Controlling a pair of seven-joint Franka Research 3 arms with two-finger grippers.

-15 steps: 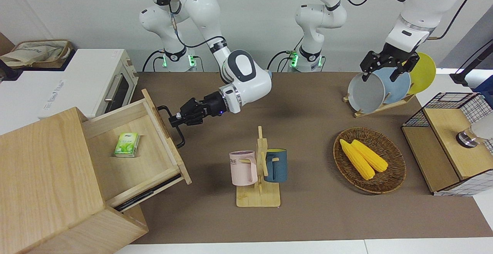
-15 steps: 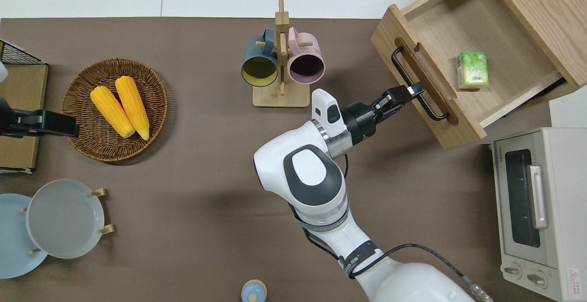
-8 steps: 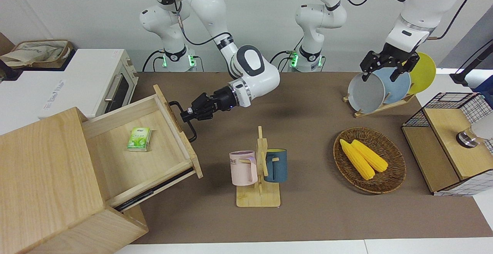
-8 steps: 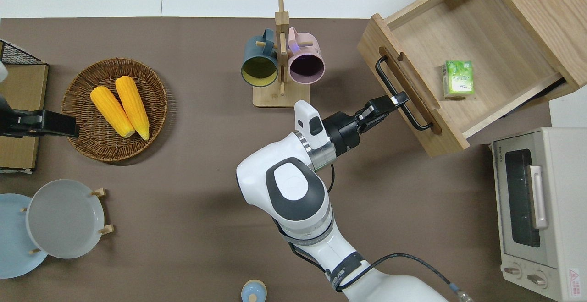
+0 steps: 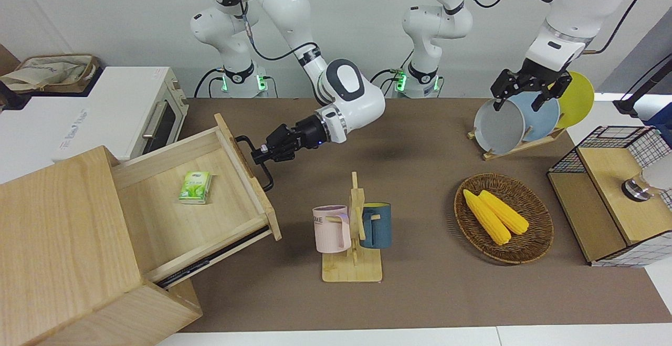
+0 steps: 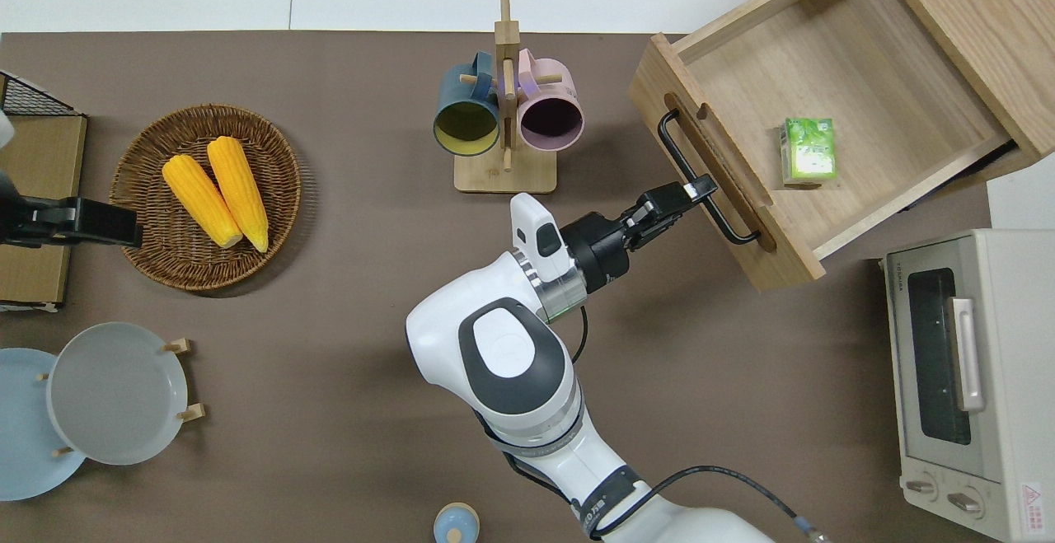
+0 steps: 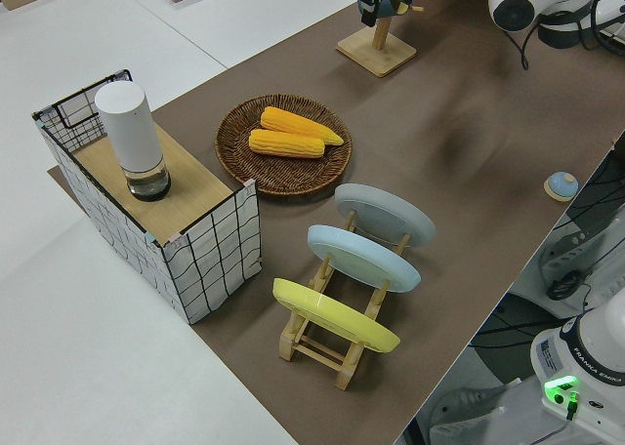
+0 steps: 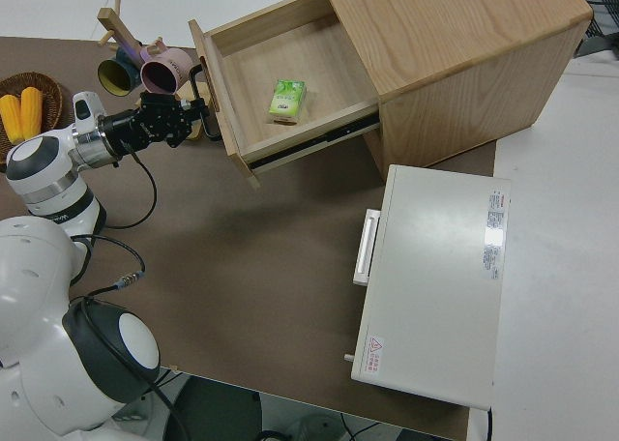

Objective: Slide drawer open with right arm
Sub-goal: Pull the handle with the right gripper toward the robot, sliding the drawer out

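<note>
- The wide light-wood drawer (image 6: 812, 90) of the pale cabinet has slid farther out over the last second, so the opening looks nearly finished.
- The right arm's black tool (image 6: 691, 194) is clamped on the drawer's black loop handle (image 6: 700, 180); the left arm is parked.
- Inside the drawer lies a small green carton (image 6: 807, 149).

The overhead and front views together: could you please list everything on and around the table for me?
drawer: one, light wood, pulled out of the cabinet
handle: one, black, on the drawer front
green packet: one, in the drawer
toaster oven: one, white, beside the cabinet
mugs: two, blue and pink, on a wooden stand
corn cobs: two, yellow, in a wicker basket
plates: three, grey, blue, yellow, in a rack
mesh box: one, wood and wire
right gripper: closed on the handle
left gripper: parked
</note>
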